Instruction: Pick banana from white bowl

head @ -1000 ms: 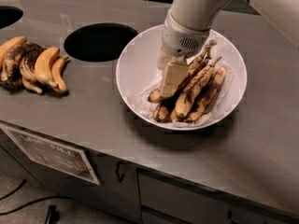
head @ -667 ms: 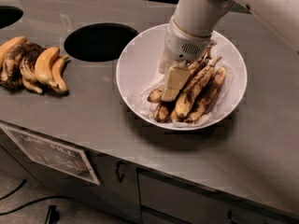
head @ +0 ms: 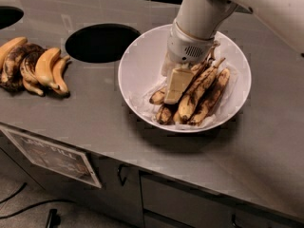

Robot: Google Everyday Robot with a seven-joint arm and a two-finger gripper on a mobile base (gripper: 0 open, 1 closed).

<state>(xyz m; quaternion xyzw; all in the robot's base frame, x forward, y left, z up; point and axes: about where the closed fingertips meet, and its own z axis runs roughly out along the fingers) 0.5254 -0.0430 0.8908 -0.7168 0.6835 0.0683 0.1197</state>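
The white bowl (head: 137, 65) stands on the grey counter, lined with crinkled paper and holding several overripe bananas. The banana (head: 198, 95), long and slim with brown-black streaks and a dark curled stem pointing to the far right, lies in the middle of the pile. My gripper (head: 175, 98) reaches down from the white arm into the bowl. It sits at the left side of the pile, against the banana's left flank. The arm's wrist leaves the far ends of most bananas in view.
A bunch of plump yellow-and-black bananas (head: 35, 68) lies at the counter's left. A round hole (head: 101, 42) opens in the counter left of the bowl, and another hole (head: 7, 15) at the far left. The counter's front edge runs below the bowl.
The gripper has shifted slightly right and lower into the bowl's pile. The bananas and bowl have not visibly moved.
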